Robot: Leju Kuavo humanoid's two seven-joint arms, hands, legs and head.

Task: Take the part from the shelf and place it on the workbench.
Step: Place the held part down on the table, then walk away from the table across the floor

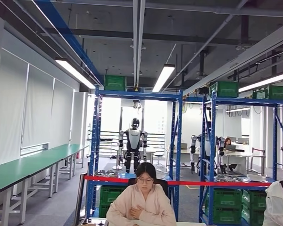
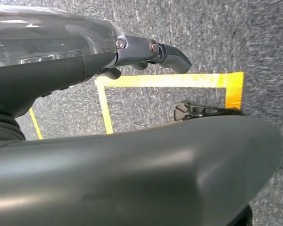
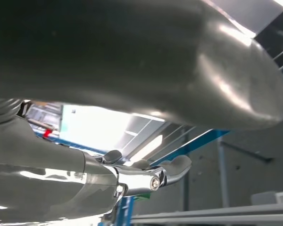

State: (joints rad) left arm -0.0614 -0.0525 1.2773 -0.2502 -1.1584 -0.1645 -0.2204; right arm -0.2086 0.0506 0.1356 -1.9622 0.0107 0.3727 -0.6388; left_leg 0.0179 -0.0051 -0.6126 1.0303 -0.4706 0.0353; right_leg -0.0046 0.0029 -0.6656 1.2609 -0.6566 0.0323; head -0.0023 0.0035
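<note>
Two blue shelf racks stand ahead in the head view. Flat silvery round parts lie on their middle shelves, one on the left rack and one on the right rack. Green-topped workbenches run along the left wall. My left hand hangs over grey carpet, its fingers stretched out, apart from the thumb, with nothing in them. My right hand is raised near a blue rack post, its fingers straight and holding nothing.
A person sits right in front of me and another person sits at the right edge. A red bar crosses the racks. Green crates fill the low shelves. Other robots stand behind. Yellow floor tape lies below my left hand.
</note>
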